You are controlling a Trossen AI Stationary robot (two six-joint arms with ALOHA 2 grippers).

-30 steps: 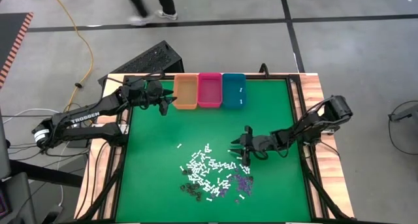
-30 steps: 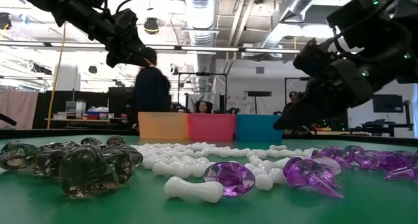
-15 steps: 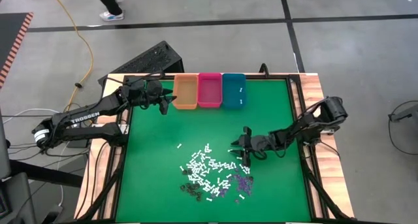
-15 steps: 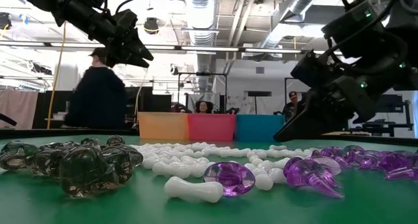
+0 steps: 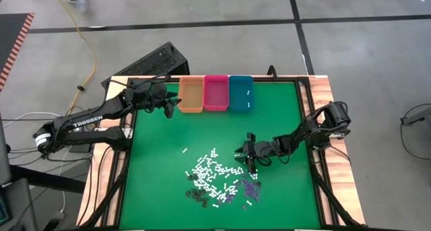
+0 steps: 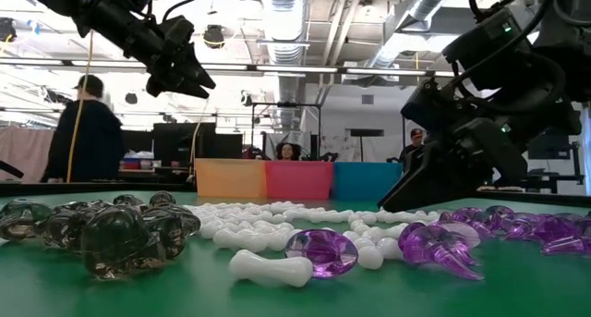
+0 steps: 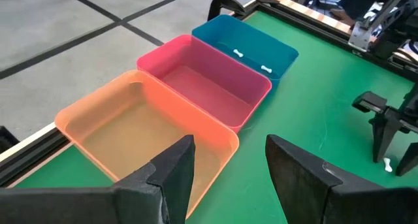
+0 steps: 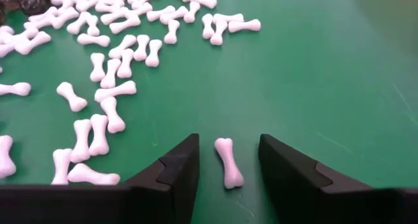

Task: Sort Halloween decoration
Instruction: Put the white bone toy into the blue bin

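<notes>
Right pincer (image 5: 245,155): down low at the edge of the pile, fingers spread wide either side of one white bone (image 8: 228,162), not yet closed on it.
Bone: flat on the green bench (image 5: 283,116), apart from both fingers.
Halloween decoration (image 5: 219,179): scattered mid-bench, white, purple and dark bits.
Left pincer (image 5: 172,104): open, empty, hanging beside the orange bin (image 5: 190,95).

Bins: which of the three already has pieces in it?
The teal bin, at the end of the row beside the pink bin: two white bones lie inside. The pink and orange bin hold nothing visible.
</notes>
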